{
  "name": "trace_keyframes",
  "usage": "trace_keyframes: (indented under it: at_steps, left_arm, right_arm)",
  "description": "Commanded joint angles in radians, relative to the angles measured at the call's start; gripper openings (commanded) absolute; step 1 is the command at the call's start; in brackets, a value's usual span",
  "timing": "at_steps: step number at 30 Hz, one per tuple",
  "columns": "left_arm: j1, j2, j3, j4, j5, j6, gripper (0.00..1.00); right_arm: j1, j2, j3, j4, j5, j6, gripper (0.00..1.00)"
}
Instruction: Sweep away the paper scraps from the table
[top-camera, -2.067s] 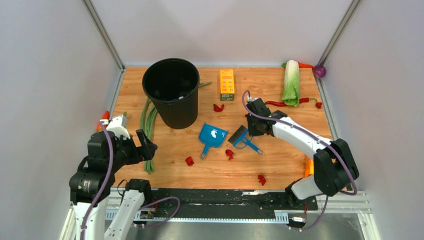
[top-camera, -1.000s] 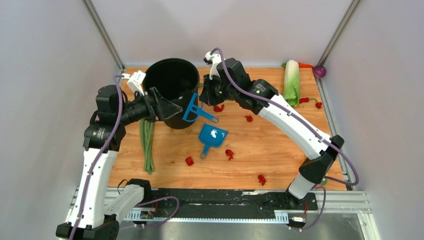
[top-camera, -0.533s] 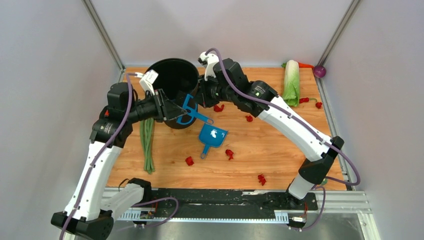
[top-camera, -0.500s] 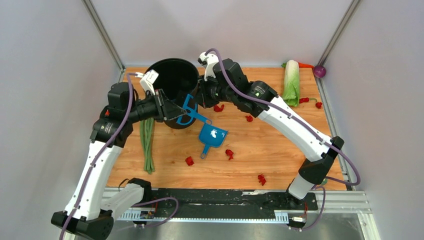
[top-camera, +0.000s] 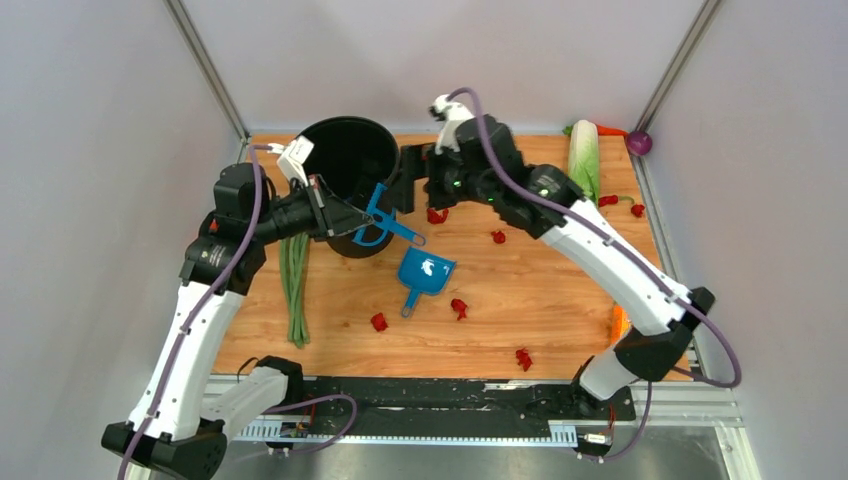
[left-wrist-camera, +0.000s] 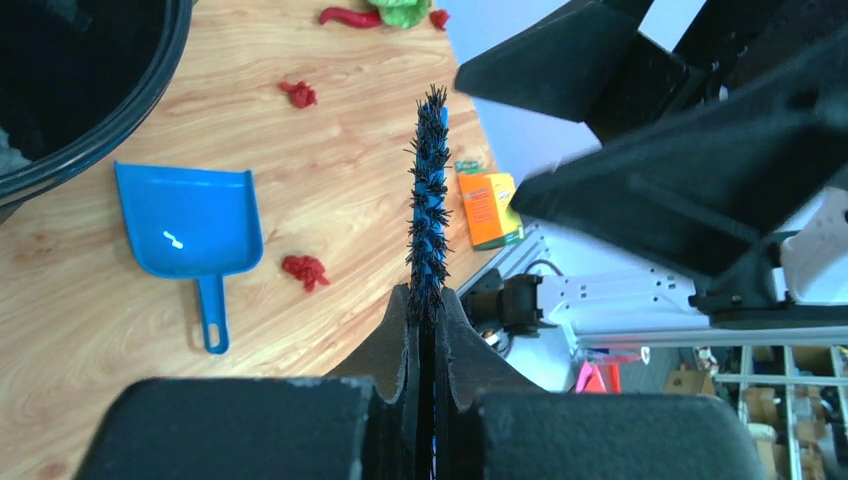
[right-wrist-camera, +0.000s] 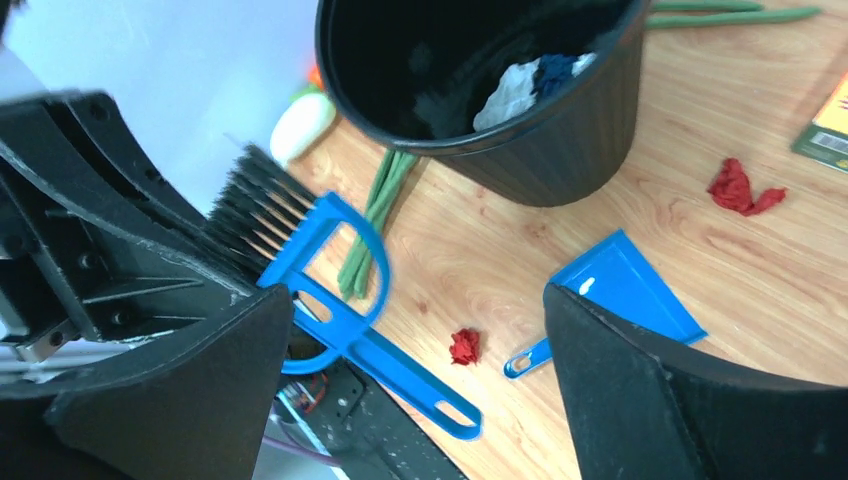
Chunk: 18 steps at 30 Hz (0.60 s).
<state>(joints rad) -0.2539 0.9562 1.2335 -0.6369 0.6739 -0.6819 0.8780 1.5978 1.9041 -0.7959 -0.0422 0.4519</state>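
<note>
Left hand (top-camera: 348, 216) clamped on blue brush (top-camera: 392, 228) near its bristles, upper centre. Right hand (top-camera: 411, 182) spread wide, empty. Paper scraps (top-camera: 459, 307) lie scattered across the table (top-camera: 560, 300). They look weightless and crumpled and will likely skitter, so sweep rather than pinch.

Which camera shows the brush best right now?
Right wrist: the brush shows side-on, with bristles, frame and handle all visible. Left wrist sees it only edge-on in the left gripper. The top view shows it small, against the bin.

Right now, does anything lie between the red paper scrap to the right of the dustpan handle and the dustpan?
Nothing visible does. The paper scrap lies on the bare table, close beside the dustpan handle and not touching it.
</note>
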Motion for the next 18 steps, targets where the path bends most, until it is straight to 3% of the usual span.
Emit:
trace_keyframes:
  at_steps: [1,3,5,7,11,18]
  left_arm:
    - [-0.004,-0.020,0.061,0.103,0.013,-0.121,0.00]
    - [-0.002,-0.037,0.044,0.202,0.029,-0.212,0.00]
    - [-0.004,-0.054,0.023,0.325,0.035,-0.318,0.00]
    - [-0.004,-0.056,0.014,0.439,0.024,-0.416,0.00]
    - [-0.004,-0.013,0.047,0.684,-0.002,-0.583,0.00]
    - [-0.002,0.087,0.129,0.807,-0.005,-0.697,0.00]
  right_arm:
    - [-0.184,-0.206,-0.101,0.127,-0.091,0.161,1.00]
    - [-0.314,-0.297,-0.212,0.275,-0.274,0.264,0.97]
    - [-0.451,-0.383,-0.343,0.467,-0.452,0.413,0.88]
    - [-0.528,-0.444,-0.457,0.675,-0.621,0.574,0.85]
    - [-0.545,-0.472,-0.471,0.744,-0.696,0.633,0.81]
    - [-0.544,-0.454,-0.456,0.846,-0.732,0.669,0.69]
